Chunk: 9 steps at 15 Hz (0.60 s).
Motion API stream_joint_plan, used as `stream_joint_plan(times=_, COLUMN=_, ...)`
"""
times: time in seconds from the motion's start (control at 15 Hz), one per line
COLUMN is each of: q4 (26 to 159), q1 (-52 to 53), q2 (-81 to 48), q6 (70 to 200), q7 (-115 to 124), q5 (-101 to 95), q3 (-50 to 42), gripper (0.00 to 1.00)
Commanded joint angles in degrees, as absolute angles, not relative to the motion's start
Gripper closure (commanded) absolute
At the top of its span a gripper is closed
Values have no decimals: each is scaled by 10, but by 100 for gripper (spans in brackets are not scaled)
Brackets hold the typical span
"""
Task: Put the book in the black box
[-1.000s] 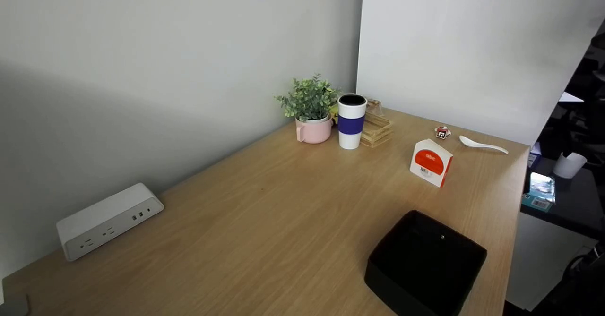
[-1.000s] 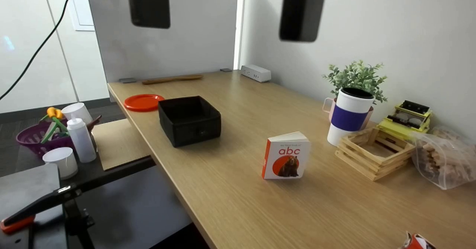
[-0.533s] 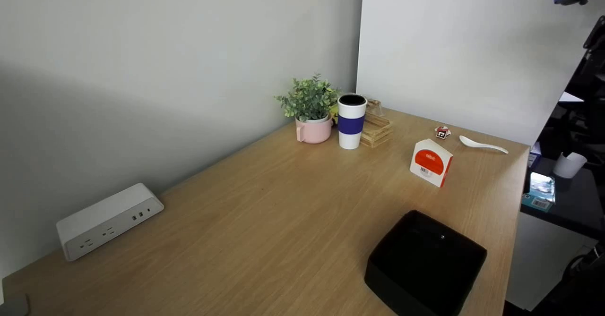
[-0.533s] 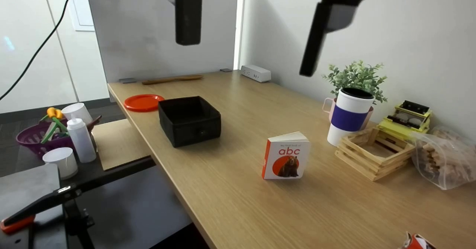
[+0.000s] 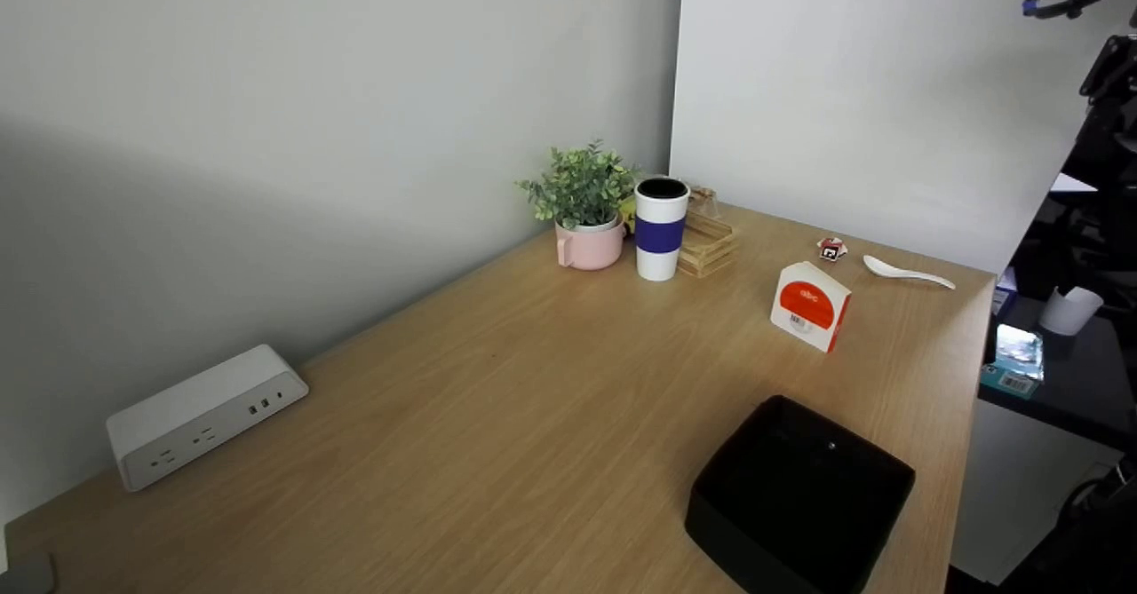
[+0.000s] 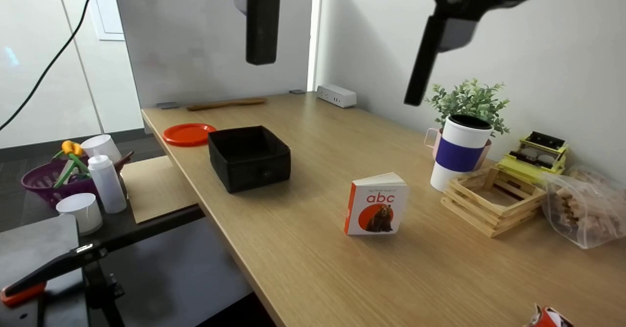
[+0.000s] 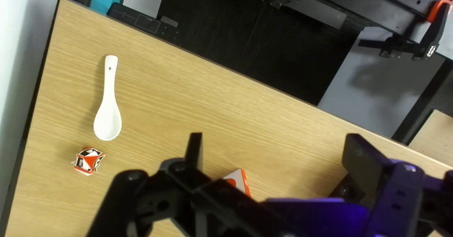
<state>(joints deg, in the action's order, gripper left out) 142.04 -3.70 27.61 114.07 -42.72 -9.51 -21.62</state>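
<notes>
Book marked "abc", upright on table, outside black box, fingers wide apart, holding nothing

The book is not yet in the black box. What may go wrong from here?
The book stands upright on the table, so the open jaws might topple it if they brush it off-centre. The black box sits near the table's edge, so a hard bump could push it off. The book could also catch on the box's rim while being lowered.

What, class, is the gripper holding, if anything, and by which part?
Nothing is held: the gripper is open, and the book stands untouched on the table.
</notes>
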Motion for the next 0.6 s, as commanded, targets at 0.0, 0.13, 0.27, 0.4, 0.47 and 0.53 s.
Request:
stream_joint_plan(times=0.0, q4=1412, q1=-42, q2=260, q6=1178, q7=-426, q5=-31, q3=-216, gripper=0)
stream_joint_plan(times=0.13, q4=1407, q1=-37, q2=252, q6=1199, q7=-422, q5=22, q3=-222, gripper=0)
stream_joint_plan(times=0.27, q4=1401, q1=-34, q2=241, q6=1220, q7=-418, q5=78, q3=-227, gripper=0)
stream_joint_plan(times=0.4, q4=1389, q1=-35, q2=220, q6=1234, q7=-412, q5=116, q3=-226, gripper=0)
stream_joint_plan(times=0.47, q4=1384, q1=-36, q2=209, q6=1242, q7=-411, q5=130, q3=-225, gripper=0)
stream_joint_plan(times=0.53, q4=1376, q1=-37, q2=197, q6=1244, q7=-407, q5=139, q3=-223, gripper=0)
